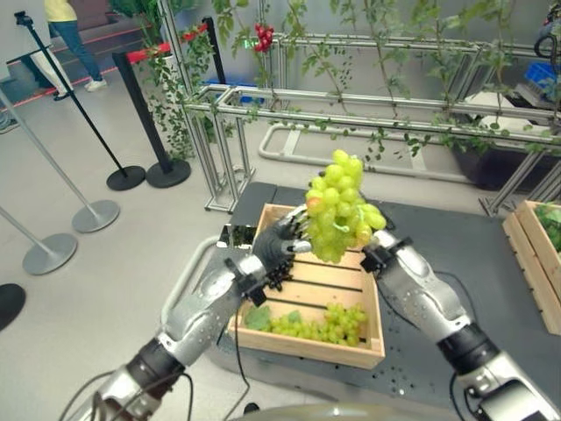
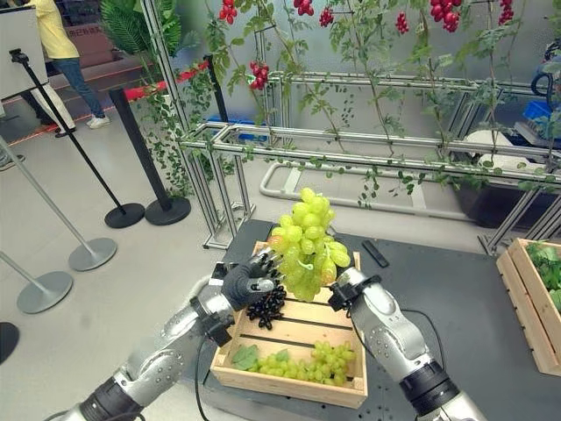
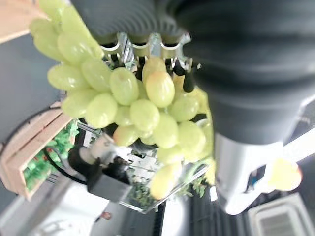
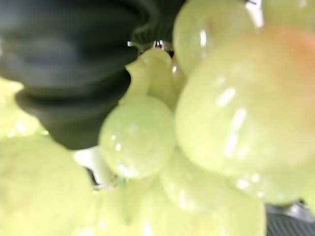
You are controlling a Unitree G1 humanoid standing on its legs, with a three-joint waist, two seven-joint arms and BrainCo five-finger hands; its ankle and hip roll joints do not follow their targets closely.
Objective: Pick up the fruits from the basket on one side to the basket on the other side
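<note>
Above the near wooden crate point(image 2: 289, 383), green grape bunch point(image 2: 305, 243) is raised between both hands. Left hand point(image 2: 248, 282) fingers are against it; right hand point(image 1: 375, 254) is hidden behind it, finger state unclear. Risk: a loose two-sided hold lets the bunch slip before reaching the far crate point(image 2: 524, 303); dark grapes point(image 2: 266, 308) and another green bunch point(image 2: 324, 361) remain below.

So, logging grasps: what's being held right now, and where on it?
A green grape bunch, raised above the crate; the left hand and right hand are against its lower sides. Finger closure can't be told.
</note>
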